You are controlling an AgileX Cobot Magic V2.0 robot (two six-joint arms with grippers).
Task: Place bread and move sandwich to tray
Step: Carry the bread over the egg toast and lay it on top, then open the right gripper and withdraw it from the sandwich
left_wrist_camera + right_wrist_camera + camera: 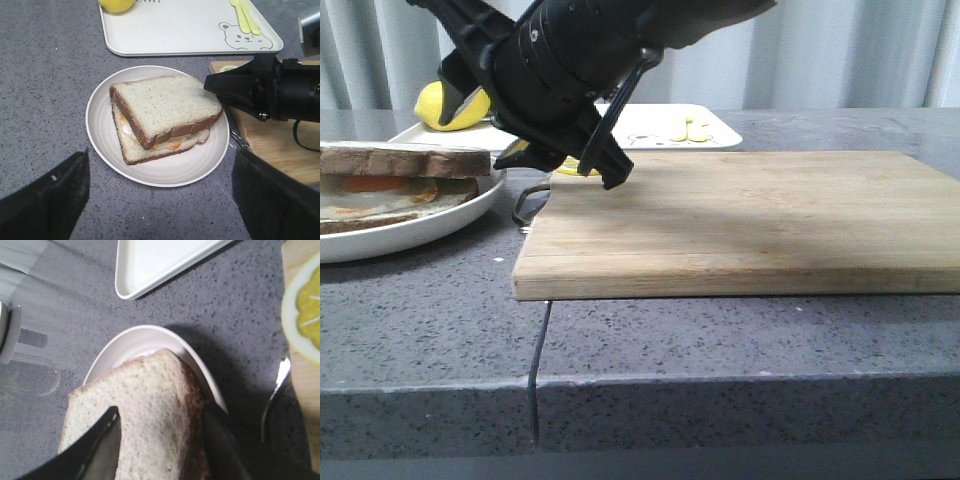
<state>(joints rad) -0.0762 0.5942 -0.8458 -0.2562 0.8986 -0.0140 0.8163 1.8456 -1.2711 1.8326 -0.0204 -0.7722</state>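
The bread (165,102) lies askew on top of the sandwich (150,150), whose fried egg shows at the edge, in the round white plate (165,172). From the front, the bread (405,158) covers the egg slice (380,195) at the far left. My right gripper (160,415) is open, and the bread (150,405) shows between its fingers; its tips (220,87) reach the bread's edge nearest the board. My left gripper (161,165) is open over the counter beside the plate, holding nothing. The white tray (175,25) lies just past the plate.
A lemon (116,4) and yellow cutlery (245,17) sit on the tray. The wooden cutting board (740,220) lies to the right of the plate, with a lemon slice (305,305) on its corner. The board's metal handle (275,390) lies between the plate and the board.
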